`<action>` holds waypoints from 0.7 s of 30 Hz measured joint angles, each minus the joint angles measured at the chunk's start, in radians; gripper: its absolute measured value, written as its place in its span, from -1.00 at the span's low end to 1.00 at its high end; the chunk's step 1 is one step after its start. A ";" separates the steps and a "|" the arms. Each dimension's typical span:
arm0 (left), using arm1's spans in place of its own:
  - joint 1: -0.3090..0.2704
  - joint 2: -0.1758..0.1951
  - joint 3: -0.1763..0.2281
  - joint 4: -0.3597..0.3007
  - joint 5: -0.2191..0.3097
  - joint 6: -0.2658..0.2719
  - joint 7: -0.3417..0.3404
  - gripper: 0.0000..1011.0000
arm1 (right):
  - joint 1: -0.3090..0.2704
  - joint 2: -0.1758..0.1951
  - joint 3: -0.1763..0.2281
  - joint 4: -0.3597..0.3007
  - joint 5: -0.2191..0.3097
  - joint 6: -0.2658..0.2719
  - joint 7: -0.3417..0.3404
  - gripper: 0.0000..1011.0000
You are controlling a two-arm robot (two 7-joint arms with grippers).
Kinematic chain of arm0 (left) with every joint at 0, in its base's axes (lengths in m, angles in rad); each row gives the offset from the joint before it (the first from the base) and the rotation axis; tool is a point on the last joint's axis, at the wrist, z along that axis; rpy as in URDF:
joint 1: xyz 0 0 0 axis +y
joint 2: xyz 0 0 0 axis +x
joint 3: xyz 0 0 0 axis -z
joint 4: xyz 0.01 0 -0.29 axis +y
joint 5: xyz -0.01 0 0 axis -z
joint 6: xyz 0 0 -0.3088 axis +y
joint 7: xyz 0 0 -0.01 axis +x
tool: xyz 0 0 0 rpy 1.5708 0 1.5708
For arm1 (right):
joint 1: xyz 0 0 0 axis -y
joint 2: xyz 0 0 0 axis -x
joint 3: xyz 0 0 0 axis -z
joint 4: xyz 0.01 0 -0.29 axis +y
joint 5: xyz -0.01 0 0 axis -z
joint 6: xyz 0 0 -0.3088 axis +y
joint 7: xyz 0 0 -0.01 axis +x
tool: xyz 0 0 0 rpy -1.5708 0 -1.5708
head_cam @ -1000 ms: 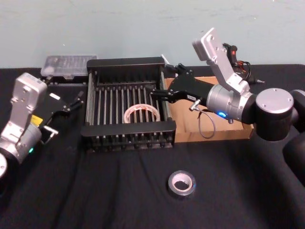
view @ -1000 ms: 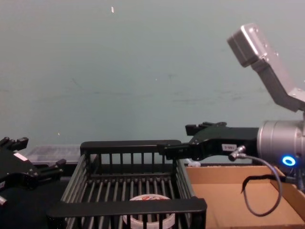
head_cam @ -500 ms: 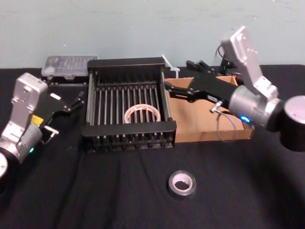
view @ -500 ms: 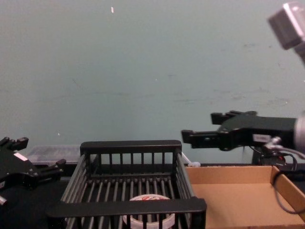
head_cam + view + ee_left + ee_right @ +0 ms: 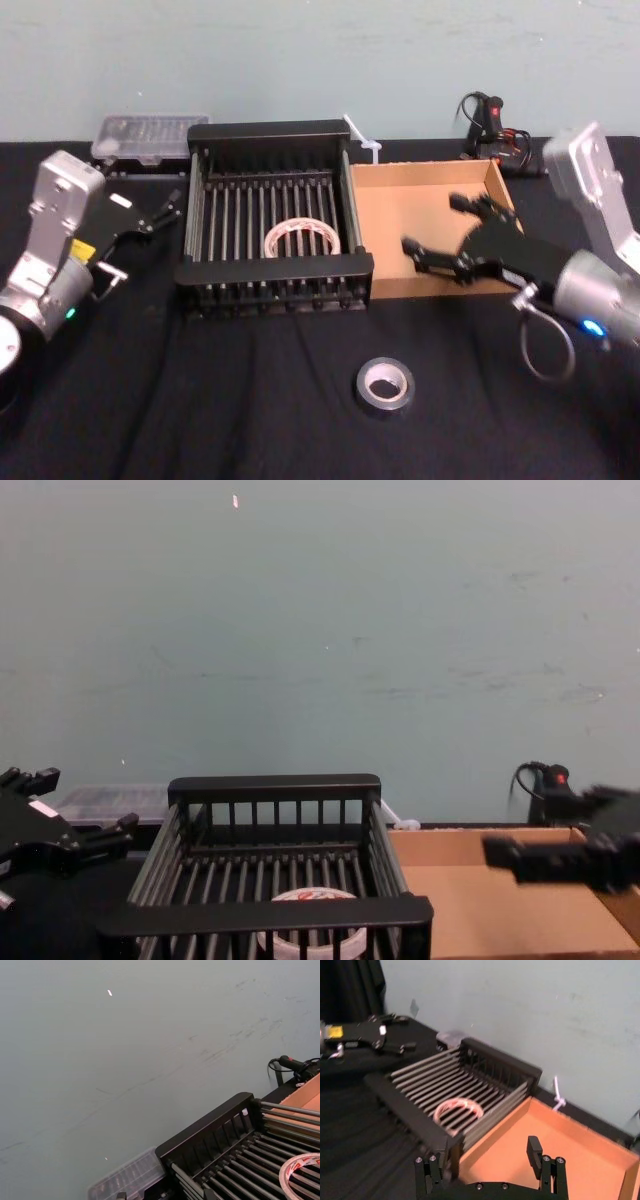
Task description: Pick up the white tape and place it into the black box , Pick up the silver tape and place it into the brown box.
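The white tape (image 5: 299, 236) lies flat on the slatted floor of the black box (image 5: 275, 270), also seen in the right wrist view (image 5: 458, 1111) and low in the chest view (image 5: 308, 935). Nearer me, the silver tape (image 5: 384, 386) lies alone on the black cloth. To the right of the crate sits the brown box (image 5: 420, 195), holding nothing. My right gripper (image 5: 432, 222) hovers open over the brown box's front right part, with nothing between its fingers (image 5: 534, 1147). Parked left of the crate, my left gripper (image 5: 160, 212) is open and holds nothing.
A clear plastic case (image 5: 148, 132) sits behind the crate on the left. A black tool with cables (image 5: 490, 112) and a white zip tie (image 5: 360, 135) lie at the back. Open black cloth surrounds the silver tape.
My right gripper, still open, has pulled back from the crate's right rim, moving right and toward me over the brown box. The white tape and left arm stayed put.
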 joint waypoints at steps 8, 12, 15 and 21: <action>0.000 0.000 0.000 0.000 0.000 0.000 0.000 0.98 | -0.101 0.075 0.017 -0.069 0.034 0.030 0.011 0.98; 0.000 0.000 0.000 0.000 0.000 0.000 0.000 0.98 | -0.123 0.097 0.014 -0.084 0.045 0.040 0.021 0.98; 0.000 0.000 0.000 0.000 0.000 0.000 0.000 0.98 | -0.131 0.111 0.004 -0.090 0.053 0.049 0.032 0.98; 0.000 0.000 0.000 0.000 0.000 0.000 0.000 0.98 | -0.127 0.131 -0.028 -0.095 0.062 0.072 0.054 0.98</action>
